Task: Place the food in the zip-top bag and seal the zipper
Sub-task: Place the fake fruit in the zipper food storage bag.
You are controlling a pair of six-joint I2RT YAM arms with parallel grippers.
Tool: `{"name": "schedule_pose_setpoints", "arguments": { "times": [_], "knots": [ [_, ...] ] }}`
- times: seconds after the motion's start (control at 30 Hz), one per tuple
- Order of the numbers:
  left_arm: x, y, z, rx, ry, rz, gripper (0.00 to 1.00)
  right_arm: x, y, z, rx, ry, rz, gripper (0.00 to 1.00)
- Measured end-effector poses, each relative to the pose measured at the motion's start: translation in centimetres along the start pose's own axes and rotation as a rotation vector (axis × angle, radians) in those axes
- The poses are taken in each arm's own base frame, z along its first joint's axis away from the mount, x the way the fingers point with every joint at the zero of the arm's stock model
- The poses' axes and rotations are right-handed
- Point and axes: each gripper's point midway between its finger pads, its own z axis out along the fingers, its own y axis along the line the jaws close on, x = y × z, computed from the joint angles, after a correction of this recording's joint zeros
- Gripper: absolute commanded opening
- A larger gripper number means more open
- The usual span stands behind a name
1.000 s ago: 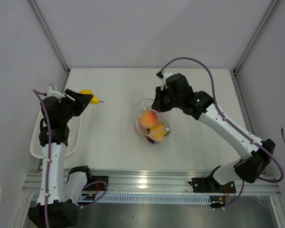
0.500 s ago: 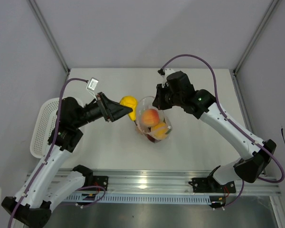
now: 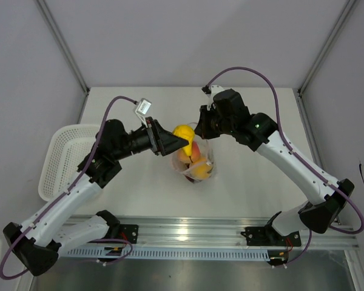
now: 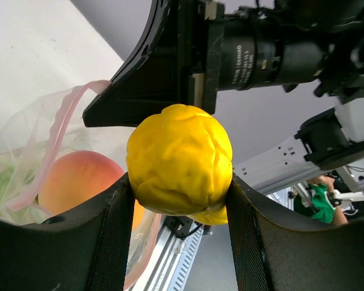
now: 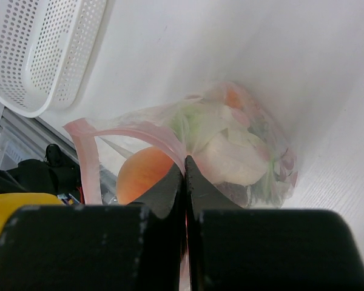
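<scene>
White table (image 3: 242, 188), grey walls (image 3: 170, 42); white lattice basket (image 3: 64, 157) at left. Left gripper (image 4: 179, 197) pinches yellow toy fruit (image 4: 179, 157) over zip-top bag (image 5: 255, 151); right gripper (image 5: 185, 167) clamps zipper (image 5: 139, 132).

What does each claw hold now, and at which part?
The left claw grips the yellow fruit by its two sides. The right claw pinches the bag at its mouth edge, on the pink zipper.

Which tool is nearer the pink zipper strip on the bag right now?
Right. The right tool is shut on the zipper strip, holding the bag mouth open; the left tool hangs just over that mouth, gripping a yellow fruit.
</scene>
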Motion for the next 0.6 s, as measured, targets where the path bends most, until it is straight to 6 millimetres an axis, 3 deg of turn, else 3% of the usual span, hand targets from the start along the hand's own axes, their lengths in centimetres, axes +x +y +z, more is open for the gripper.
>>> {"name": "schedule_pose_setpoints", "arguments": {
  "times": [0.17, 0.43, 0.6],
  "knots": [
    [1.3, 1.5, 1.3, -0.082, 0.019, 0.029, 0.37, 0.1, 0.2, 0.0, -0.004, 0.003, 0.003, 0.00],
    [2.9, 5.6, 2.6, -0.278, 0.055, 0.072, 0.45, 0.3, 0.3, -0.1, -0.003, 0.005, 0.000, 0.00],
    [2.4, 6.5, 2.9, -0.353, 0.052, 0.106, 0.73, 0.4, 0.1, -0.2, 0.011, 0.010, 0.004, 0.00]
  ]
}}
